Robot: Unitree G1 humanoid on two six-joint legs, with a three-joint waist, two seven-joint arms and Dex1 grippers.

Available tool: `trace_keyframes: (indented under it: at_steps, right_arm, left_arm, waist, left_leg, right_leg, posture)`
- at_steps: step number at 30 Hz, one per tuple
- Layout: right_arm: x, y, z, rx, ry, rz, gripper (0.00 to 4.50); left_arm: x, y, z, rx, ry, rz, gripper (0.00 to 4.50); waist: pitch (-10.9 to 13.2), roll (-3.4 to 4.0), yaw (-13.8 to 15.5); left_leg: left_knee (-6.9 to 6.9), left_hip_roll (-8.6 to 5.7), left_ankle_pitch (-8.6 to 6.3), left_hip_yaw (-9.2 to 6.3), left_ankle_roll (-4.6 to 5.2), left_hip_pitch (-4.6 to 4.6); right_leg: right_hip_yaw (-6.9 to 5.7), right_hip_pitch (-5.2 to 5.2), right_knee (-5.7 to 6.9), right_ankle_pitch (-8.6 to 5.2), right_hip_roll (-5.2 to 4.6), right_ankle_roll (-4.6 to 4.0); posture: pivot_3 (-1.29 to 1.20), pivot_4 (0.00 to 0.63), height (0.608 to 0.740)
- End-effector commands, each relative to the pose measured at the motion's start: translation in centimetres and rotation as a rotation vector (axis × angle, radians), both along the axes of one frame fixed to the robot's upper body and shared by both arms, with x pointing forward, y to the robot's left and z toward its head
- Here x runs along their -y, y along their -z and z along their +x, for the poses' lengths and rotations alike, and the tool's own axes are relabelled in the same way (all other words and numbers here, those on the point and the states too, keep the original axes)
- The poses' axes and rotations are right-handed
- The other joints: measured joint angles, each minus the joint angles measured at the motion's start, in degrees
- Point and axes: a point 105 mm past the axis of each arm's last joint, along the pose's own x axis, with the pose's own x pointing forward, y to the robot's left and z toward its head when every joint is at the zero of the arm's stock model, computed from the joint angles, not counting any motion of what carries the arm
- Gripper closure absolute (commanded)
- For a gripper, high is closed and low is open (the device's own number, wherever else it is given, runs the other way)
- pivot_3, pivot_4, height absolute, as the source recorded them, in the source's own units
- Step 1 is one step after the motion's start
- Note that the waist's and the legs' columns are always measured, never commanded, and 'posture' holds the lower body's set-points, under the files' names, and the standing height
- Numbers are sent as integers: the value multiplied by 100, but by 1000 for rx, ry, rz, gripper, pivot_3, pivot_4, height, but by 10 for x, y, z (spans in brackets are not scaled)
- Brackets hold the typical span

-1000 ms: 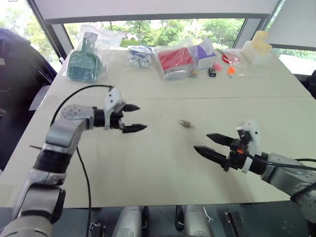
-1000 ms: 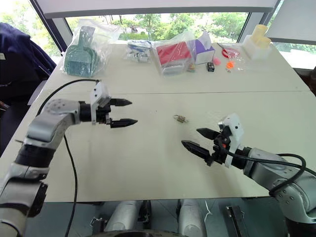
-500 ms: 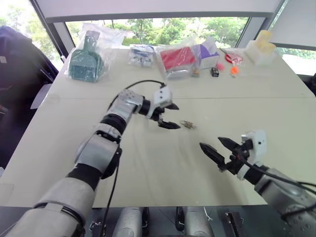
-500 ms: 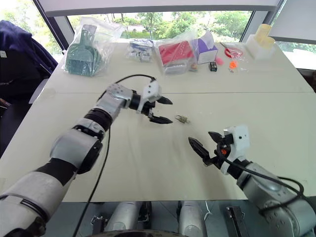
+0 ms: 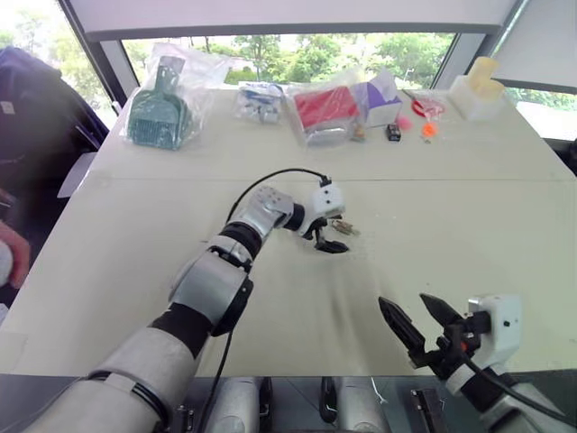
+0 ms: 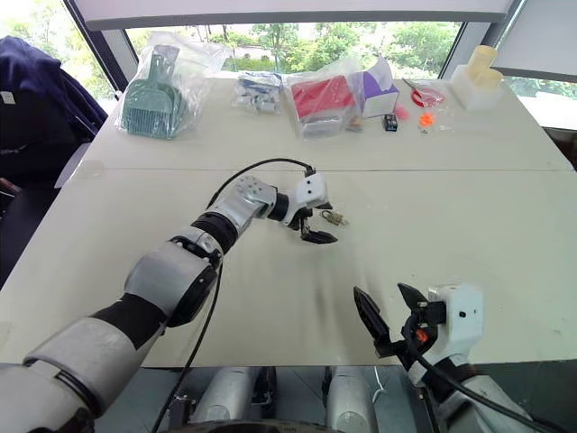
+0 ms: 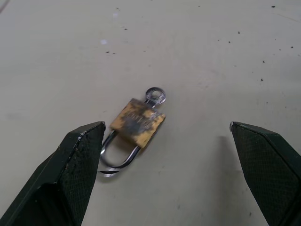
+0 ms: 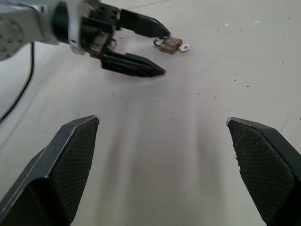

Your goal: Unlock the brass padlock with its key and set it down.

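Your left gripper [image 7: 162, 136] brackets the brass padlock [image 7: 137, 123], fingers spread, bare table [image 5: 469, 207] all around; right gripper [image 6: 389, 317] spread too

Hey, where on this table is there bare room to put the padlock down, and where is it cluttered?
Bare table stretches right of the brass padlock and between the left gripper and right gripper. The far edge is crowded with bagged items.
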Motion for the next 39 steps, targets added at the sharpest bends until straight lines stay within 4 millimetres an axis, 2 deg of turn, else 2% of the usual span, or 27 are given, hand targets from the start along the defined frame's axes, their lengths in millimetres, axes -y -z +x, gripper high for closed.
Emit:
trace_keyframes:
  at_steps: [1, 5, 9, 16, 21, 24, 28, 31, 35, 39]
  right_arm:
    - [-5, -12, -2, 64, 28, 25, 0]
    - [-4, -16, 1, 72, 41, 18, 0]
    - [-4, -23, 11, 93, 40, 10, 0]
    - [-5, -26, 20, 93, 29, -7, 0]
    - [-5, -27, 24, 100, 40, -7, 0]
    - [-6, -24, 23, 91, 49, -1, 0]
    - [-12, -22, 24, 99, 47, 14, 0]
    - [-14, -22, 24, 104, 49, 18, 0]
    - [-16, -20, 23, 107, 52, 20, 0]
    - [-15, -21, 24, 114, 65, 17, 0]
  left_arm:
    - [-4, 8, -5, -55, 24, 62, 74]
    - [-9, 11, -15, -111, 115, 81, 74]
    - [-11, 0, -18, -122, 164, 32, 74]
    - [-3, -26, -3, -31, 93, -77, 74]
    - [-12, -30, 10, 30, 9, -54, 74]
    - [-17, -27, 18, 49, -66, -46, 74]
    - [-18, -24, 36, 49, -292, -110, 74]
    - [-18, -20, 43, 93, -383, -101, 74]
    - [-18, -8, 43, 198, -374, 11, 74]
    - [-26, 1, 40, 336, -242, 156, 74]
  waist:
    - [-1, -1, 0]
    - [-3, -6, 6]
    - [-5, -13, 8]
    - [-3, -17, 21]
    - [-3, -17, 19]
    - [-4, -17, 20]
    - [-4, -18, 22]
    - [-5, -19, 22]
    - [-5, -20, 16]
    - [-13, -30, 13]
  left_leg:
    - [0, 1, 0, 0, 0, 3]
    - [0, 1, 0, 0, -1, 9]
    - [0, 1, 0, 0, -1, 9]
    - [2, 0, 0, -1, 0, 6]
    - [3, 0, 0, 0, 1, 6]
    - [3, 0, 0, 0, 1, 6]
    - [4, 0, 1, -1, 1, 6]
    - [5, -1, 1, -1, 1, 6]
    - [5, -1, 1, 0, 1, 7]
    - [5, 0, 1, 1, 1, 13]
  right_leg:
    - [0, 3, -1, 0, 0, 0]
    - [0, 8, -2, -1, 0, -1]
    - [0, 8, -2, -1, 0, -2]
    - [0, 9, -1, 0, 0, -2]
    - [1, 9, 2, 0, 0, -1]
    - [1, 9, 3, 1, 0, -1]
    - [1, 10, 4, 1, 0, 0]
    - [1, 11, 5, 2, 0, 2]
    - [0, 10, 6, 10, 0, 15]
    - [0, 14, 6, 1, 0, 0]
  posture:
    - [0, 150, 735]
    - [0, 150, 735]
    - [0, 150, 735]
    - [0, 150, 735]
    - [0, 150, 735]
    - [0, 150, 735]
    - [0, 150, 735]
    - [0, 150, 735]
    - [0, 150, 735]
    - [0, 150, 735]
